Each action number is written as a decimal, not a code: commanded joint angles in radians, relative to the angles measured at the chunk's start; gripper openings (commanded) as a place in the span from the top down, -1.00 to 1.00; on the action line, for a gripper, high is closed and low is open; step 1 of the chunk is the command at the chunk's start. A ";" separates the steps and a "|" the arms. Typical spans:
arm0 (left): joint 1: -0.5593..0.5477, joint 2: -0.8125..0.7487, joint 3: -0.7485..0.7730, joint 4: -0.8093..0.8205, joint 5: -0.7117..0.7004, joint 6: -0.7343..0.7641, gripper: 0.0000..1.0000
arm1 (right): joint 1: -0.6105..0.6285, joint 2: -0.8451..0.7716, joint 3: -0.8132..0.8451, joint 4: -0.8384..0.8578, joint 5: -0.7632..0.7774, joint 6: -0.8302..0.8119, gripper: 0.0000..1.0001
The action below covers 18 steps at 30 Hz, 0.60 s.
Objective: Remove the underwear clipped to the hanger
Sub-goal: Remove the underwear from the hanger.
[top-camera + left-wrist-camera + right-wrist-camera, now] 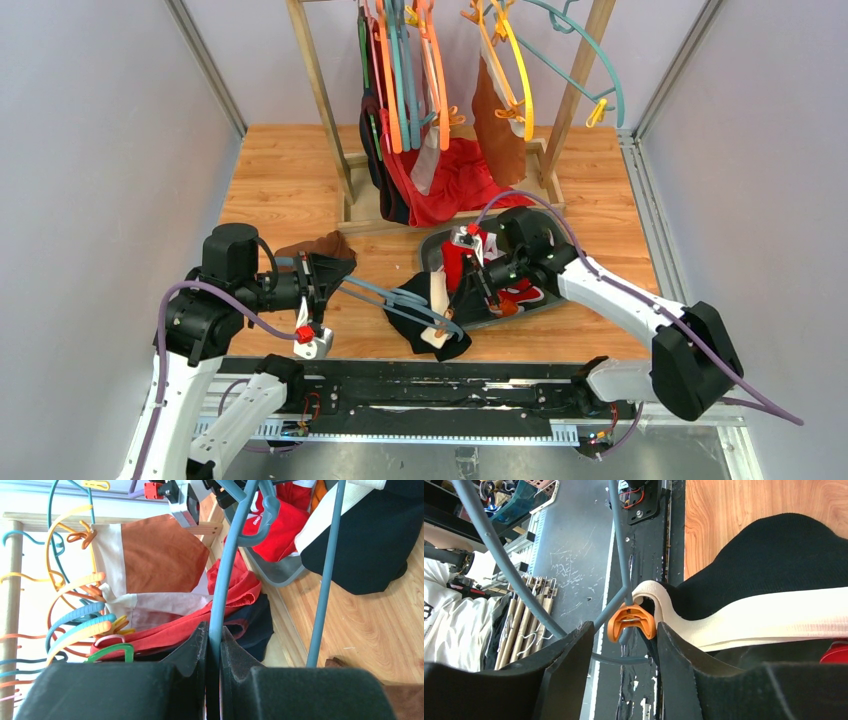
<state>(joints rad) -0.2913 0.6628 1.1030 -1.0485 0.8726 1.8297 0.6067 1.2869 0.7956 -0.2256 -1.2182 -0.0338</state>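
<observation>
My left gripper (322, 290) (212, 632) is shut on a rod of the blue-grey hanger (385, 293) (227, 565), which is held up over the table. The black brief with a white waistband (445, 318) (784, 560) (365, 545) hangs from the hanger's orange clip (630, 622). My right gripper (478, 290) (624, 630) is open, with one finger on each side of that clip, not touching it. A red brief (462, 262) (280, 525) lies in the grey tray (520, 312). The brown brief (495, 125) (160, 555) and the pale beige brief (428, 160) (155, 607) hang on the rack.
A wooden rack (320, 90) at the back holds several coloured hangers (400, 70) and a large red cloth (460, 180). A dark brown cloth (320, 245) lies by my left gripper. The black rail (400, 375) runs along the table's near edge.
</observation>
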 commanded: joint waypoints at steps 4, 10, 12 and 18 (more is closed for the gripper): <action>-0.002 0.002 0.008 0.031 0.019 0.016 1.00 | 0.025 0.028 0.039 0.004 -0.020 -0.005 0.12; -0.003 -0.001 -0.004 0.031 0.016 0.021 1.00 | 0.025 0.028 0.050 0.004 -0.028 -0.007 0.31; -0.003 -0.005 -0.009 0.031 0.015 0.021 1.00 | 0.025 0.025 0.052 0.002 -0.028 -0.008 0.39; -0.003 -0.006 -0.011 0.031 0.013 0.019 0.99 | 0.025 0.014 0.057 -0.013 -0.011 -0.031 0.70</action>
<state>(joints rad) -0.2913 0.6628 1.0973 -1.0477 0.8726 1.8347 0.6128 1.3140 0.8219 -0.2287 -1.2194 -0.0399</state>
